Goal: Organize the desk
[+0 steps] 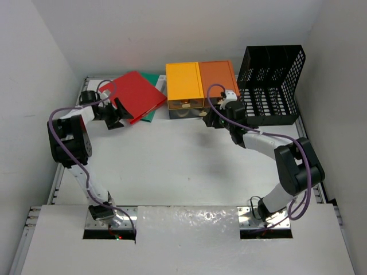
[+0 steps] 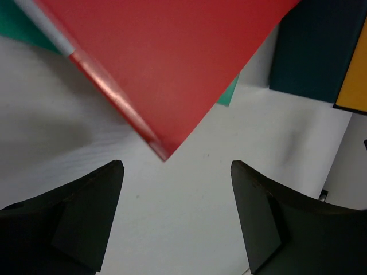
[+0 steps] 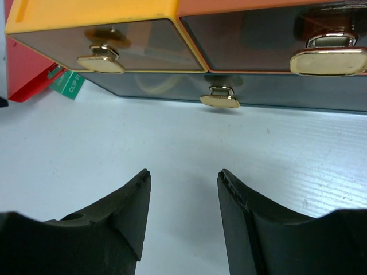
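The white desk (image 1: 172,166) carries a red folder (image 1: 133,94) lying over a green one (image 1: 150,113) at the back left. My left gripper (image 1: 117,113) stands open just short of the red folder's corner (image 2: 165,153), nothing between its fingers (image 2: 86,217). A yellow-and-orange drawer box (image 1: 199,86) sits at the back centre, its drawers shut with gold handles (image 3: 327,60). In front of the lower handle (image 3: 219,100), my right gripper (image 3: 183,180) is open and empty, apart from the box.
A black mesh file rack (image 1: 270,86) stands at the back right beside the drawer box. Grey rails (image 1: 57,177) run along the desk's sides. White walls close in on the left, back and right.
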Robot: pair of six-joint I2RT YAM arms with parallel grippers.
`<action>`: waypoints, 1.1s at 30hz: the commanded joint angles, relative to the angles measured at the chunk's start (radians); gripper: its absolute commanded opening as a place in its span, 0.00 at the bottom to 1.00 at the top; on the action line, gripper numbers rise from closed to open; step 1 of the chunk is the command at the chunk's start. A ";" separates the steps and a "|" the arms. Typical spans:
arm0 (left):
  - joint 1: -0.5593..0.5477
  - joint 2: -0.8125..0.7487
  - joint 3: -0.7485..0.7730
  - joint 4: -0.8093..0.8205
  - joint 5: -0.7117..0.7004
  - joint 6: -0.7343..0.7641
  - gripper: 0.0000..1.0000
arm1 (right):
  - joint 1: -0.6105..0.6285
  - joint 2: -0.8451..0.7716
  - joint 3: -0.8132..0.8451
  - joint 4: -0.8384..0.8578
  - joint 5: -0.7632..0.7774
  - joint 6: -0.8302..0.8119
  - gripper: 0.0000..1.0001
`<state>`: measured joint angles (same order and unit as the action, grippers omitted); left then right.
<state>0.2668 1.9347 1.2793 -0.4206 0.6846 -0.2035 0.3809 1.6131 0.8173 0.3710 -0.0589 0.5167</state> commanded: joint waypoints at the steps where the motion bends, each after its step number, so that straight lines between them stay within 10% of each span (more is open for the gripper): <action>1: -0.034 0.041 0.052 0.147 0.018 -0.115 0.74 | 0.010 -0.054 0.008 -0.009 0.008 -0.009 0.50; 14: -0.060 0.196 0.114 0.252 0.000 -0.215 0.58 | 0.030 -0.108 0.031 -0.073 0.096 -0.089 0.51; 24: -0.063 0.222 0.103 0.238 0.043 -0.208 0.00 | 0.033 -0.120 0.028 -0.092 0.113 -0.110 0.51; 33: -0.060 0.100 0.045 0.149 0.035 -0.103 0.00 | 0.042 -0.154 0.040 -0.145 0.122 -0.154 0.51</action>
<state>0.2157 2.1311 1.3495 -0.2367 0.7387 -0.4118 0.4099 1.5055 0.8177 0.2329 0.0479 0.4034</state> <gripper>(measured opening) 0.031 0.513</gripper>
